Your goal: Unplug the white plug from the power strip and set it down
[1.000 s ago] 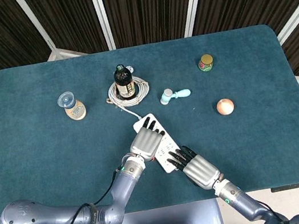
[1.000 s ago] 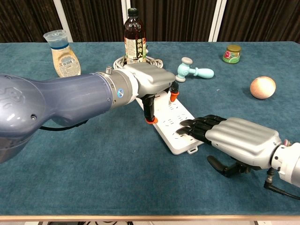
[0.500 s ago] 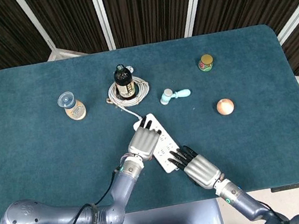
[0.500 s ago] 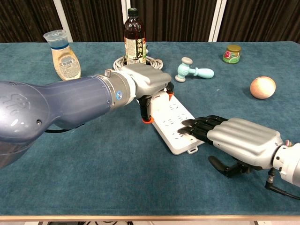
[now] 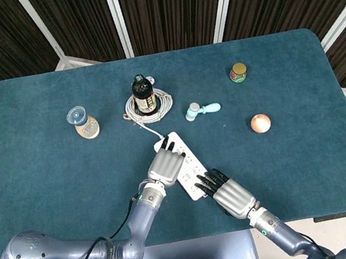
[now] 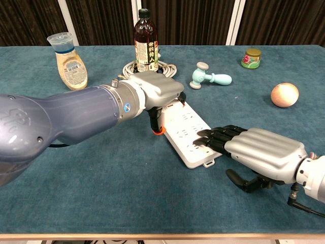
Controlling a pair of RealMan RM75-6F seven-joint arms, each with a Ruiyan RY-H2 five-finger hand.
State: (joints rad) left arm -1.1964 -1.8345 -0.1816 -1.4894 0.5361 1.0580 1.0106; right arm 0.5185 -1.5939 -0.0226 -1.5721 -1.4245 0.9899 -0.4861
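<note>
A white power strip lies flat and diagonal on the blue table, its sockets facing up. Its white cable runs to a coil at the far end. The white plug is hidden from view.

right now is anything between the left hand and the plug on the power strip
Nothing visible stands in the way. The left hand already lies over the far end of the power strip, where the plug would be, and hides it in both views. The right hand rests on the near end.
</note>
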